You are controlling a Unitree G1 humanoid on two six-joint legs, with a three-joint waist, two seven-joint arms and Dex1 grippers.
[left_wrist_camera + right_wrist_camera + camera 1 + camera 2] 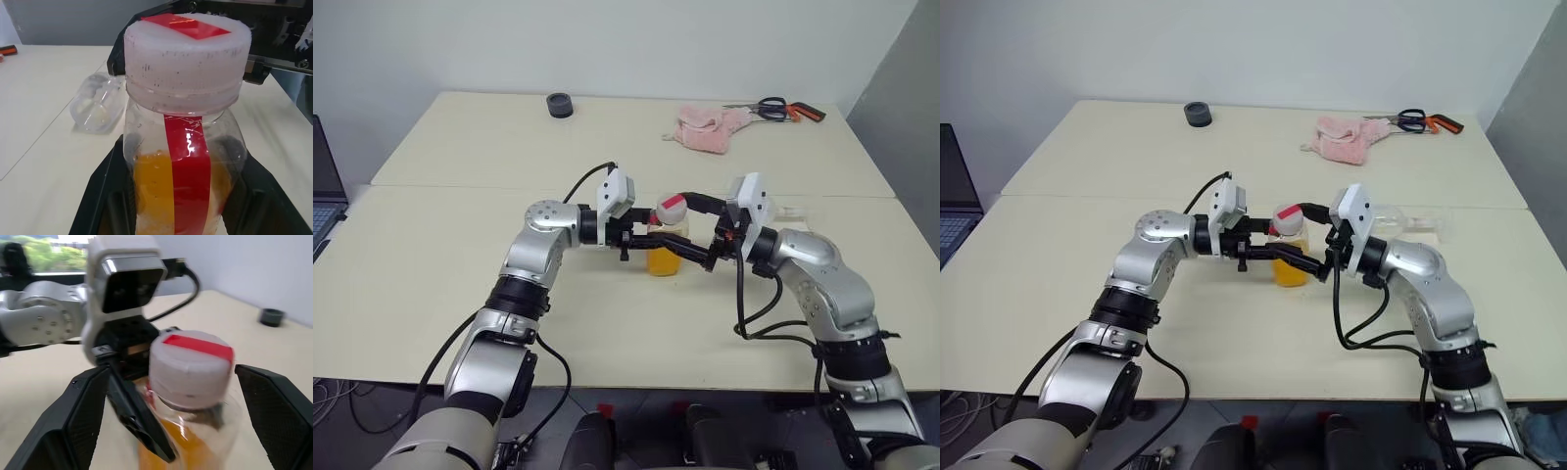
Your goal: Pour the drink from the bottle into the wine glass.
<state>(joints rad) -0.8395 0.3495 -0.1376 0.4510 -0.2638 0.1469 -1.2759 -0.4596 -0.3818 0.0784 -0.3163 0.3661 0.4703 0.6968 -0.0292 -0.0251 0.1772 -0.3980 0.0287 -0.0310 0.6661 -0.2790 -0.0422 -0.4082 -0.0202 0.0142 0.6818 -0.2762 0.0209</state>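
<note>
The bottle (665,253) stands upright at the middle of the table, about half full of the orange drink (151,191), with a red strip down its side and a pale cap (190,363) on top. My left gripper (651,240) comes in from the left and is shut on the bottle's body, one finger (105,196) on each side. My right gripper (172,368) reaches in from the right at cap height and is open, its fingers (85,401) standing wide of the cap on both sides without touching it. The wine glass (793,209) lies on its side behind my right arm.
At the far edge of the table are a small black round object (559,104), a crumpled pink cloth (710,127) and scissors (771,106) beside an orange-handled tool (809,115). A laptop (323,186) sits at the left edge.
</note>
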